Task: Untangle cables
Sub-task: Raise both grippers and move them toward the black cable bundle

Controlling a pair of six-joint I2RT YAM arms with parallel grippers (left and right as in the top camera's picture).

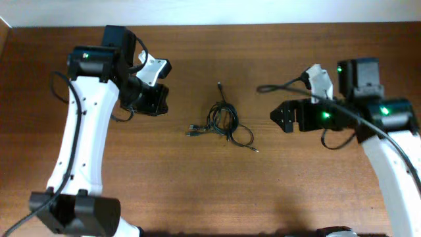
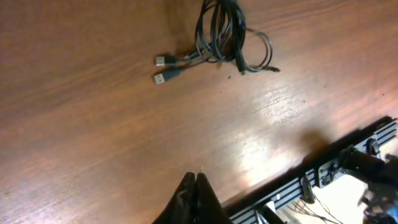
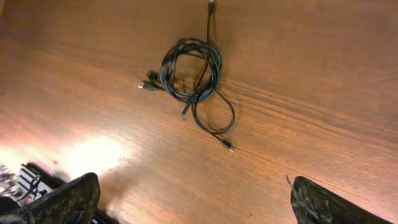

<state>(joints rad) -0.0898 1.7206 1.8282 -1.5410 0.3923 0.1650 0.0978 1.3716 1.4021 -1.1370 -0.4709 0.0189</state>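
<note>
Tangled black cables (image 3: 196, 78) on the wooden table (image 3: 311, 93), ahead of the wide-spread right claw (image 3: 193, 202).

desk (image 1: 263, 197): warm reddish-brown wood with fine darker grain streaks; pale glare patches in both wrist views
cables (image 1: 220, 124): black throughout, slight grey sheen on the coiled loops
plugs (image 2: 163, 60): silver metal tips on black housings, at 8 o'clock of the coil
left arm (image 1: 82, 138): white shell, black joints and base
right arm (image 1: 388, 158): white shell, black joints
indicator lights (image 1: 325, 116): bright green
left jaws: black
right jaws: black, faintly mottled surface
wall strip (image 1: 210, 10): pale cream, at 12 o'clock
</note>
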